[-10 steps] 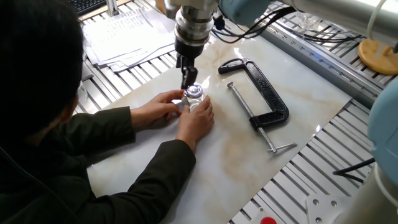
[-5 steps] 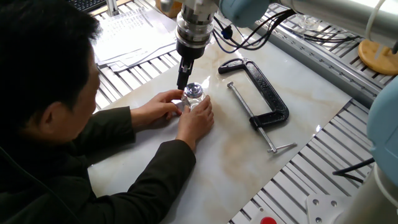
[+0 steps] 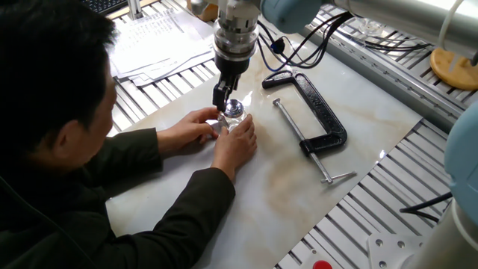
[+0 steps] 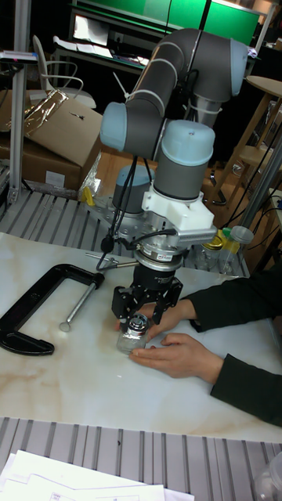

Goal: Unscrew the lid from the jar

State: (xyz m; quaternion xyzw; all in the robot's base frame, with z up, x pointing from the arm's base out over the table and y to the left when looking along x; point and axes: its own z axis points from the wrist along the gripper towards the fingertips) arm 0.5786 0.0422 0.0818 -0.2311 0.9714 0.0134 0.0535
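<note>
A tiny clear glass jar (image 3: 236,121) (image 4: 128,341) stands on the marble tabletop, held steady by a person's two hands (image 3: 224,138) (image 4: 176,356). Its small shiny lid (image 3: 234,108) (image 4: 139,322) sits on top. My gripper (image 3: 226,101) (image 4: 141,310) points straight down over the jar. Its dark fingers (image 4: 120,302) are spread to either side of the lid at about lid height. In the tall fixed view I see gaps between the fingers and the lid. The gripper looks open and holds nothing.
A black C-clamp (image 3: 310,112) (image 4: 35,305) lies to the right of the jar in the fixed view. The person's head and arms fill the left side (image 3: 52,112). Papers (image 3: 149,41) lie at the back left, and a tan wooden disc (image 3: 454,67) sits at the far right.
My wrist has turned above the jar, the cables have swung with it, and the fingers sit slightly lower around the lid. The person's head has leaned further into view.
</note>
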